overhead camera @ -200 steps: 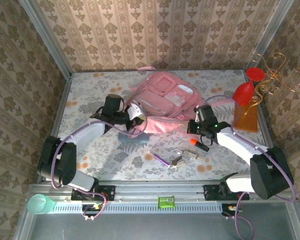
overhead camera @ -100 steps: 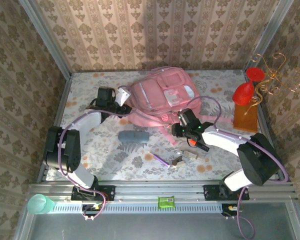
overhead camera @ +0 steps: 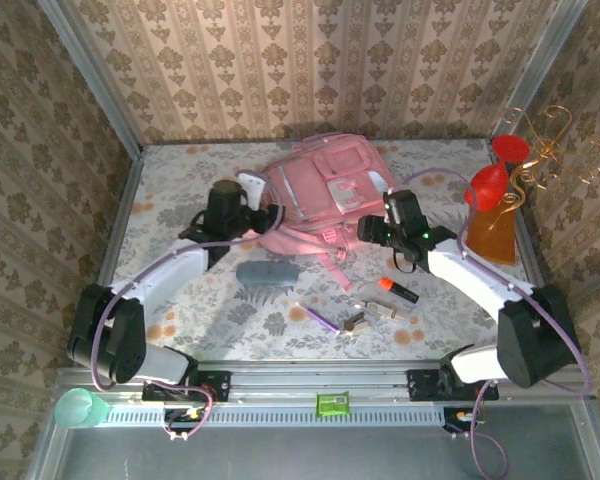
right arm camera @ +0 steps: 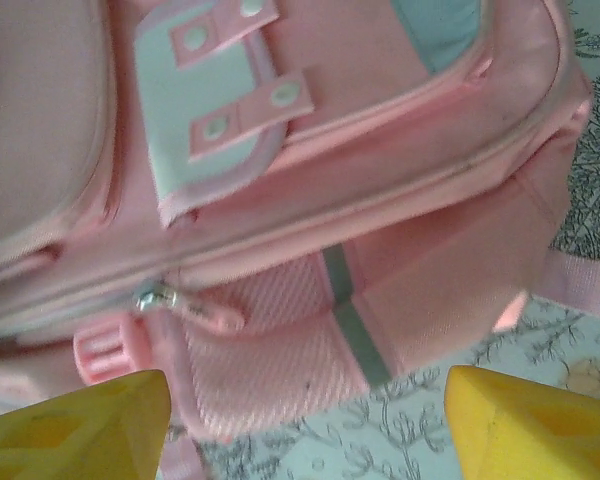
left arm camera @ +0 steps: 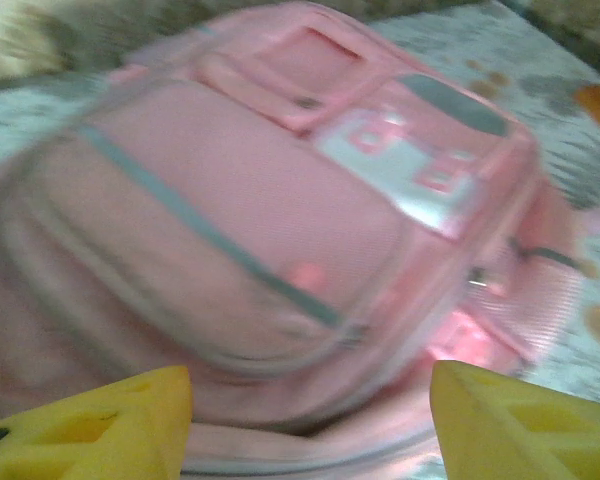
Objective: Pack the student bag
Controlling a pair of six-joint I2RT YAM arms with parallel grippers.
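Floral tabletop bears student bag; left gripper and right gripper flank the bag, both jaws spread wide.

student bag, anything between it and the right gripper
Nothing visible does. The right gripper is open, and the student bag lies directly ahead of its fingers, with patterned tablecloth beneath.

Got a grey-blue pouch, orange-tipped marker and purple pen lying apart on the floral counter, plus a red goblet far right.
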